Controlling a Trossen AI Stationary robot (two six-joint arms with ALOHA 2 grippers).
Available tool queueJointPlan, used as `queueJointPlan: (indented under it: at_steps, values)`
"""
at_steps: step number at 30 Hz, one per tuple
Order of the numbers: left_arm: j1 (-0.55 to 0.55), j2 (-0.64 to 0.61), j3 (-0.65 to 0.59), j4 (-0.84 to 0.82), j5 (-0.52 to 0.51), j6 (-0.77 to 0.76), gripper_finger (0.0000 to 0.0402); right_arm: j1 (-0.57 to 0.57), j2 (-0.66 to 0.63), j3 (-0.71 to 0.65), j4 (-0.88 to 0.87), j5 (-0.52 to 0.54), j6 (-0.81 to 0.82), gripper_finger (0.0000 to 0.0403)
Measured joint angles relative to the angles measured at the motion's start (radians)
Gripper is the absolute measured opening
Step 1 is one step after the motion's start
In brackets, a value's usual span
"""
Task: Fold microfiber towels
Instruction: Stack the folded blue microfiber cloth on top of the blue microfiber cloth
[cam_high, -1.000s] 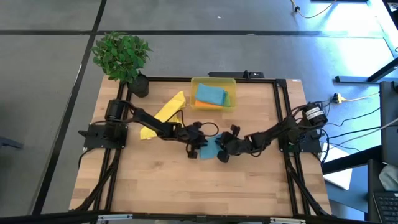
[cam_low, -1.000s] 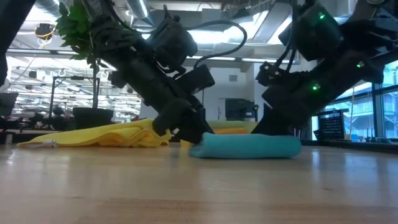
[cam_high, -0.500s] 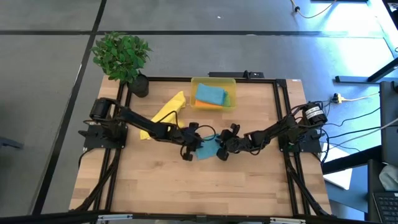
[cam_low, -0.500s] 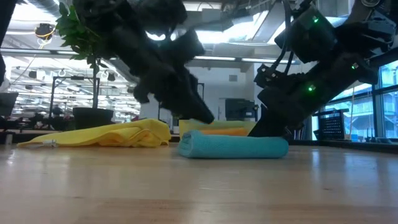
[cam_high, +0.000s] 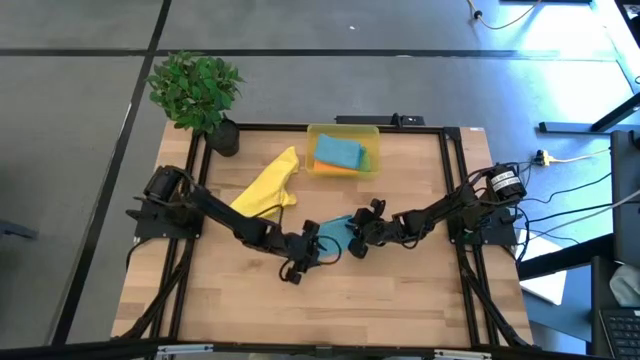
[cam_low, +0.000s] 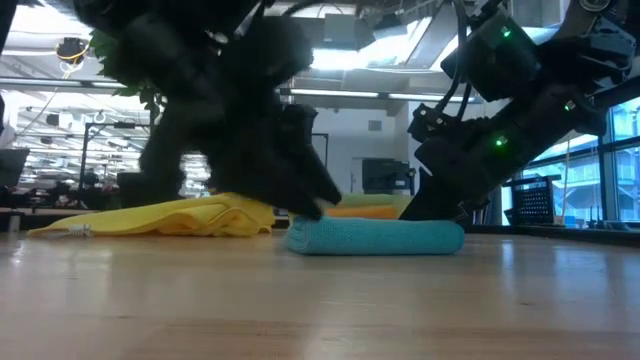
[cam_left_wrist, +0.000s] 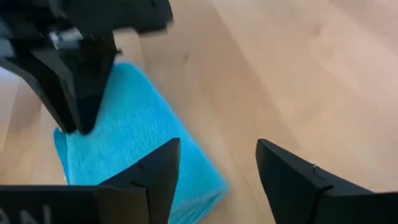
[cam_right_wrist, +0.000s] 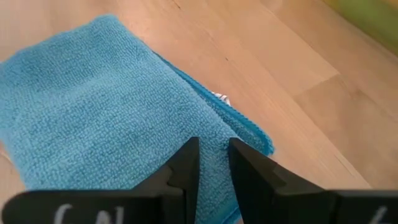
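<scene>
Wooden table (cam_high: 400, 300), mid-fold: the left pincer (cam_high: 303, 262), its fingers spread and empty, hovers at the teal towel's (cam_high: 335, 235) seven o'clock corner. Opposite, at three o'clock, the right pincer (cam_high: 358, 240) is at the towel's edge, nearly clenched. Folding looks almost finished; next likely comes the yellow towel (cam_high: 265, 185) at ten o'clock.

Nubbly matt teal cloth towel (cam_right_wrist: 106, 106) on smooth pale wood table (cam_left_wrist: 298, 74); dark plastic-looking fingers (cam_right_wrist: 186, 165).
</scene>
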Motion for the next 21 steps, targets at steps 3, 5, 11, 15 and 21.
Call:
queueJointPlan:
  at_steps: [3, 5, 11, 15, 21]
  values:
    - [-0.021, 0.03, 0.0, -0.012, -0.09, 0.056, 0.0211, 0.0, 0.0, 0.0, 0.001, -0.014, 0.0, 0.009]
    - [-0.03, 0.042, 0.0, -0.012, -0.152, 0.085, 0.0212, 0.0, 0.0, 0.0, 0.002, -0.02, 0.0, 0.009]
    - [-0.032, 0.044, 0.0, -0.043, -0.178, 0.099, 0.0214, 0.0, 0.0, 0.0, 0.001, -0.019, 0.002, 0.009]
    - [-0.048, 0.045, 0.0, -0.06, -0.144, 0.119, 0.0216, 0.0, 0.0, 0.0, 0.001, -0.019, 0.002, 0.009]
    - [-0.071, 0.057, 0.0, -0.044, -0.207, 0.15, 0.0216, -0.012, 0.0, 0.0, 0.001, -0.028, 0.004, 0.009]
